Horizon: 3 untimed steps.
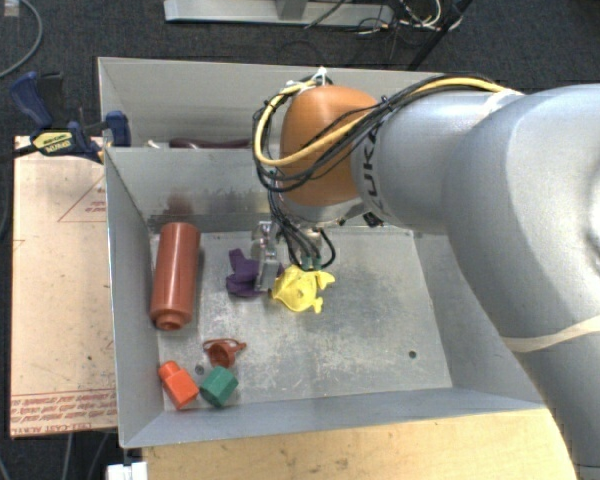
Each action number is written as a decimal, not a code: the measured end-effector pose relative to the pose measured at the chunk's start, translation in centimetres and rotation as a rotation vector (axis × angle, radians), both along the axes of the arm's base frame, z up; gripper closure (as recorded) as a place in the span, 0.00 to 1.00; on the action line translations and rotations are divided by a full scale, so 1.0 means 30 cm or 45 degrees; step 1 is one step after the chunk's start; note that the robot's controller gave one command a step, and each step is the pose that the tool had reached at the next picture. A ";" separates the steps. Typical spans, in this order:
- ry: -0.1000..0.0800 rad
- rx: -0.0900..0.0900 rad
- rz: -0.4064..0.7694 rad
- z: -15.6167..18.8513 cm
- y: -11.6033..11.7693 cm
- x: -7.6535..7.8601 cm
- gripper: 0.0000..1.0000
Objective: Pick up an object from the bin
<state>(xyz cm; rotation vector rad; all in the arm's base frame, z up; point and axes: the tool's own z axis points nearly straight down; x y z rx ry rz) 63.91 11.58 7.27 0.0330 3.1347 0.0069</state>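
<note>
My arm (pixel 480 188) holds the gripper (pixel 272 260) low between purple piece (pixel 244 276) and yellow toy (pixel 302 290). I can't tell the jaw state. I judge this the grasp stage: close, then lift.

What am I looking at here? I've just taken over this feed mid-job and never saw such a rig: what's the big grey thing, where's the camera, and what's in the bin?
The big grey thing is a robot arm, reaching in from the right; the orange dome with cables is part of its wrist. The single camera looks down on a grey metal bin from above and a little to one side. The gripper is down at the bin's middle, between a purple piece and a yellow piece. Whether it holds either I cannot tell. Along the left wall lies a red-brown cylinder. In the near left corner lie a small reddish piece, an orange block and a green block.
</note>
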 end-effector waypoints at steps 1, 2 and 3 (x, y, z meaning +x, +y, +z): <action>-0.005 0.002 -0.027 0.388 -0.030 -0.014 1.00; -0.004 0.002 -0.028 0.388 -0.030 -0.014 1.00; 0.005 0.001 -0.023 0.515 -0.023 -0.021 1.00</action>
